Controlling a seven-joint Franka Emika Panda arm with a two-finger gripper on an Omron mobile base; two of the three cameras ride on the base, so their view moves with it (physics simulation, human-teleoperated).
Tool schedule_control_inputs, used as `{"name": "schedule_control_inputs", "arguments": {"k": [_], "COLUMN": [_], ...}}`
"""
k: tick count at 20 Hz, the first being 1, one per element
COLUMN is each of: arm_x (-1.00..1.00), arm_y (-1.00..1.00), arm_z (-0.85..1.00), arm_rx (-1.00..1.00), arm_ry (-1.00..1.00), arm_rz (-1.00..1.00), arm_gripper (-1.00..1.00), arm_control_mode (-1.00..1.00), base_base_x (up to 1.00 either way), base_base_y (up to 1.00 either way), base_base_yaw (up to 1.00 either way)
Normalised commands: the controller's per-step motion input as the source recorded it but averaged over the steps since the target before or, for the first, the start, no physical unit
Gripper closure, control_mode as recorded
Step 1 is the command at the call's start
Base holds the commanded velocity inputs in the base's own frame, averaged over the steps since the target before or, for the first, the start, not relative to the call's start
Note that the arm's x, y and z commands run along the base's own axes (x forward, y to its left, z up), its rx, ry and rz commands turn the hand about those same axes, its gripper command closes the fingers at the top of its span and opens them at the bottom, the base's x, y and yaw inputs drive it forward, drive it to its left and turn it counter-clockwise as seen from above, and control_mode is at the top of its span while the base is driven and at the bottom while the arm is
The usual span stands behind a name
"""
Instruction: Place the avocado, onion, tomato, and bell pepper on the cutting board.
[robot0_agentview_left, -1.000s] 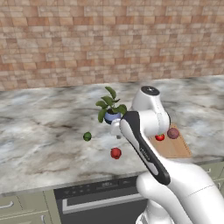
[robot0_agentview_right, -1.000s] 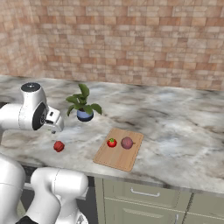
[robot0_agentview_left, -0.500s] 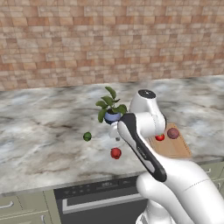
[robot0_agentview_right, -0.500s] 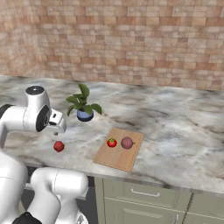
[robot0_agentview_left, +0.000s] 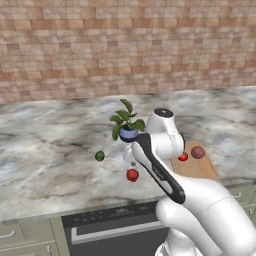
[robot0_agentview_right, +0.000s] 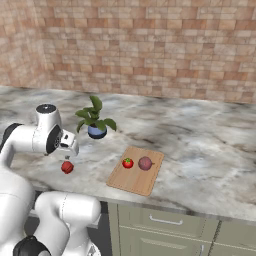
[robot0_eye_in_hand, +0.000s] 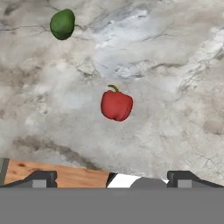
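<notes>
Hovering over the marble counter, the two-finger gripper (robot0_eye_in_hand: 112, 177) has its jaws spread wide and empty, and the small deep red, lumpy bell pepper (robot0_eye_in_hand: 116, 105) lies straight ahead, centred between the two tips. The small dark green avocado (robot0_eye_in_hand: 62, 24) sits farther off to the upper left in the hand view, so the pepper looks like the nearer pick.

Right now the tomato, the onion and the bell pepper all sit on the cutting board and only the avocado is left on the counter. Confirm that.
Not quite. The tomato and onion do sit on the cutting board, but the bell pepper is on the counter, as the right base view shows. The avocado lies on the counter too, so two foods are left.
</notes>
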Motion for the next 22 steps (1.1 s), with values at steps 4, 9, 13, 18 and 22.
{"name": "schedule_control_inputs", "arguments": {"k": [4,9,13,18,22], "arm_x": [0.16,0.16,0.18,0.2,0.23], "arm_y": [0.04,0.06,0.11,0.11,0.0], "arm_z": [-0.26,-0.25,-0.26,-0.27,-0.22], "arm_rx": [-0.01,-0.01,-0.01,-0.01,0.0], "arm_ry": [0.06,0.06,0.05,0.05,0.03], "arm_rz": [0.0,0.0,0.0,0.0,0.0], "arm_gripper": [-1.0,-1.0,-1.0,-1.0,-1.0], "arm_control_mode": [-1.0,-1.0,-1.0,-1.0,-1.0], "base_base_x": [0.0,0.0,0.0,0.0,0.0], "base_base_y": [0.0,0.0,0.0,0.0,0.0], "base_base_yaw": [0.0,0.0,0.0,0.0,0.0]}}
